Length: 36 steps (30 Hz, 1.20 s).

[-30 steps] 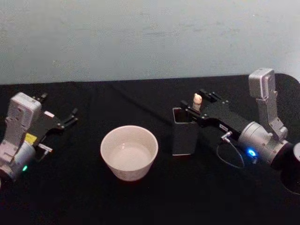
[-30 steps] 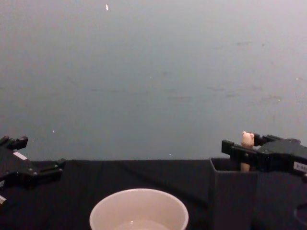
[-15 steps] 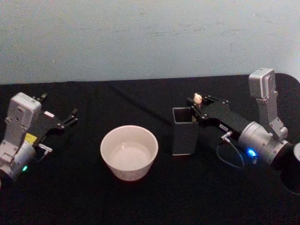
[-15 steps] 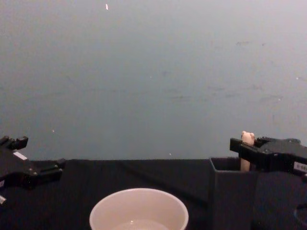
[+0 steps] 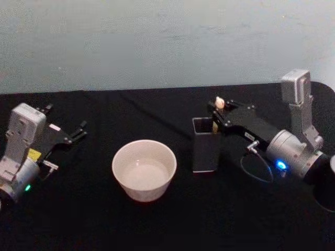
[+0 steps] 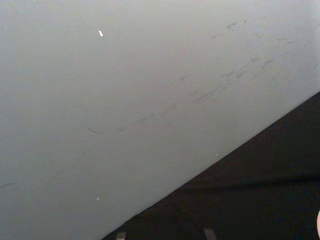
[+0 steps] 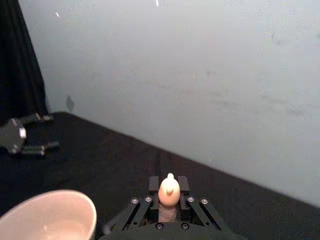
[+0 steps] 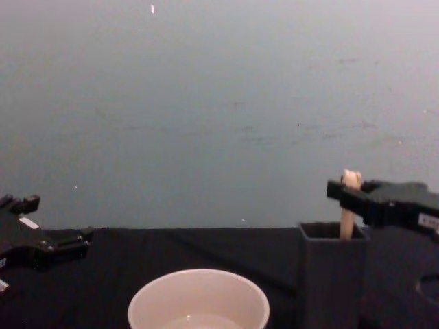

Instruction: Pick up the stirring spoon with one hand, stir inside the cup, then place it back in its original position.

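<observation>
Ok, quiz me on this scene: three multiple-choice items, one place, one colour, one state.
1. Relative to the dark holder, the cup stands: A) on its right B) on its left C) inside it.
2. The cup is: A) red B) black C) cream-white.
3. The right gripper is: A) shut on the stirring spoon B) open over the cup C) shut on nothing.
Answers: B, it sits left of the holder; C, its wall is cream-white; A, it clamps the spoon's handle, while the left gripper rests idle.

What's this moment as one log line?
right gripper: shut on spoon standing in holder | left gripper: open, parked left | cup: apart from both
</observation>
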Each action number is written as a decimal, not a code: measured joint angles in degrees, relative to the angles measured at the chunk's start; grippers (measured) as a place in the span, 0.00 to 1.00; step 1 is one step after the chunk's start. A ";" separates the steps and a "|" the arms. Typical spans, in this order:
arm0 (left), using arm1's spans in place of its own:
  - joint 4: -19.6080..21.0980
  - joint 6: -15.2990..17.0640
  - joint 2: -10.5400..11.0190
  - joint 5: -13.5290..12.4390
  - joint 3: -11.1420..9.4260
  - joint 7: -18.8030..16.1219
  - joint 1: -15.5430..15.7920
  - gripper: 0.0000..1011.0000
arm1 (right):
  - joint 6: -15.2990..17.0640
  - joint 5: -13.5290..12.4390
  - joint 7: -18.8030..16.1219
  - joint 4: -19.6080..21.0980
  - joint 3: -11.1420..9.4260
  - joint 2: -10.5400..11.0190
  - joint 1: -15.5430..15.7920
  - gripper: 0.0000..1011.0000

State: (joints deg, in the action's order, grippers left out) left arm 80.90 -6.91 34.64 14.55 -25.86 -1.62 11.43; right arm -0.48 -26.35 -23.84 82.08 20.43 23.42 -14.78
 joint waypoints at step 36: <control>0.00 0.00 0.00 0.00 0.00 0.00 0.00 0.99 | -8.31 -8.86 -17.27 -6.28 5.88 -4.70 -14.43 0.21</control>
State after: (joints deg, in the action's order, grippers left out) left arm 80.90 -6.91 34.64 14.55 -25.86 -1.62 11.43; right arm -8.80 -35.21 -41.12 75.80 26.31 18.72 -29.21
